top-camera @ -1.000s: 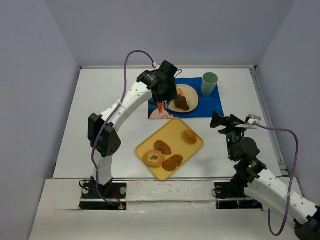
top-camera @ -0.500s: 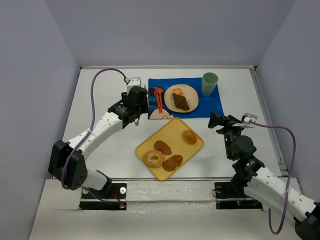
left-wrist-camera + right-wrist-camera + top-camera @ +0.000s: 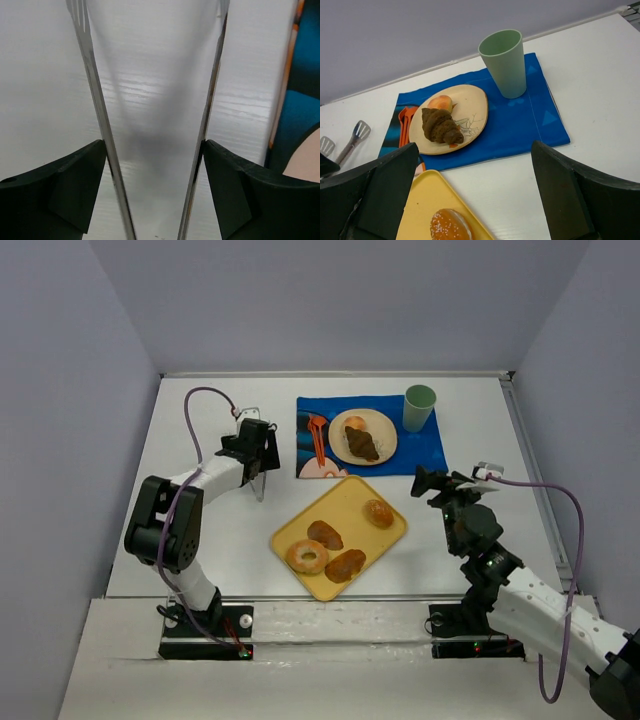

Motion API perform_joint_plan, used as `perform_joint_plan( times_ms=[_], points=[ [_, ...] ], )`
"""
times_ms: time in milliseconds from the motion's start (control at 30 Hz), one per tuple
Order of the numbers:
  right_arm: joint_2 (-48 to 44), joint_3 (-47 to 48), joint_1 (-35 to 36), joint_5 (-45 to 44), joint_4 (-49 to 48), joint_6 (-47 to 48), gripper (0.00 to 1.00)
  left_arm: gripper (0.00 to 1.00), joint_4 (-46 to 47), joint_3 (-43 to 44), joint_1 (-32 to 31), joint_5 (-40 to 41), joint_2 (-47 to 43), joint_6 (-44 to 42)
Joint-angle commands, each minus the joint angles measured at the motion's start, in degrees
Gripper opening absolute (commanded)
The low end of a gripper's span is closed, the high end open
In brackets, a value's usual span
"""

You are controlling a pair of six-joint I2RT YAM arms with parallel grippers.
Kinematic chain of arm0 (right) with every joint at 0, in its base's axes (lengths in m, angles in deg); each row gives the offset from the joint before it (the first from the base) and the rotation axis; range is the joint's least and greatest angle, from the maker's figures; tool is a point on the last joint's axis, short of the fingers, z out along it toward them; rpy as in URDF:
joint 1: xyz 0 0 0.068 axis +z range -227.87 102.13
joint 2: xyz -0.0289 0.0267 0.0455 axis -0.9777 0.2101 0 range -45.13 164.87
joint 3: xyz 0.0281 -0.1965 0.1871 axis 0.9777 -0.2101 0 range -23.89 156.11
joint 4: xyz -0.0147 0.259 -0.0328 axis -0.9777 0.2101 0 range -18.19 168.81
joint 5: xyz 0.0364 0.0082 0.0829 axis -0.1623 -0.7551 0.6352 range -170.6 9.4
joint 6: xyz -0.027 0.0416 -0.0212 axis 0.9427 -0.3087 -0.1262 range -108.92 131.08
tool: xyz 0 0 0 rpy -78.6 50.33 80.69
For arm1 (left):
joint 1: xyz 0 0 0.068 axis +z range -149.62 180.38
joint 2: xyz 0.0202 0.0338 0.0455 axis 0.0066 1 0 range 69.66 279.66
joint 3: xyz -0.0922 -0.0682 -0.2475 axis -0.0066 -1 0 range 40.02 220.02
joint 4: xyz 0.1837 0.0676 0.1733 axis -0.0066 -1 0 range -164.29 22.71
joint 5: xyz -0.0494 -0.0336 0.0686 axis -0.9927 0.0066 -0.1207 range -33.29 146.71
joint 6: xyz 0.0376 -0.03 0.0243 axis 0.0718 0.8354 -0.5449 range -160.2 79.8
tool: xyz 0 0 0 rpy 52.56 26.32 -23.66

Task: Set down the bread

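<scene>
Blue mat (image 3: 425, 452): lies at the far side of the white table (image 3: 480, 420); its near edge is just beside the far corner of the tray (image 3: 345, 508).
Bread: the croissant (image 3: 361, 444) lies on the plate (image 3: 391, 440), touching a small bun (image 3: 355, 424), inside the rim.
Plate: sits in the middle of the mat, between the orange cutlery (image 3: 318, 438) at the mat's left edge and the cup (image 3: 420, 406) at its far right corner.
Tray: yellow, set cornerwise; holds a seeded roll (image 3: 378, 513), a doughnut (image 3: 307, 556) and two brown pastries (image 3: 325, 534), only the roll apart from the others.
Left gripper (image 3: 260, 462): low over bare table, left of the mat and clear of it; its fingers press on the outer sides of metal tongs (image 3: 97, 100), whose blades stand spread with nothing between them.
Right gripper (image 3: 428, 481): fingers wide apart, empty, right of the tray and near the mat's near right corner.
Open room: bare table runs left of the left arm, between tray and left gripper, and right of the mat up to the wall.
</scene>
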Motion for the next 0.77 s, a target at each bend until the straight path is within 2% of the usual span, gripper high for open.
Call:
perform_joint_plan(
  times_ms=[0, 100, 300, 467, 600, 733],
  points=[
    [-1.8, 3.7, 0.5, -1.2, 3.0, -1.6, 1.00, 0.99, 3.0, 2.6, 0.3, 1.3, 1.0, 1.3],
    [-3.8, 4.8, 0.5, -0.3, 7.7, -3.6, 1.00, 0.99, 1.3, 2.8, 0.3, 1.8, -0.3, 2.5],
    [-7.1, 7.1, 0.5, 0.2, 14.9, -6.7, 1.00, 0.99, -0.8, -0.2, 0.3, 3.7, -13.5, 5.5],
    [-8.2, 9.0, 0.5, -2.5, 20.1, -9.3, 1.00, 0.99, -1.0, -6.6, 0.3, 9.5, -33.9, 11.7],
    [-9.2, 9.1, 0.5, -3.4, 21.9, -10.5, 1.00, 0.99, 2.9, -16.5, 0.3, 11.3, -49.8, 13.2],
    [-11.4, 8.6, 0.5, -4.0, 22.7, -10.8, 1.00, 0.99, 5.6, -21.8, 0.3, 12.3, -57.7, 14.3]
  ],
)
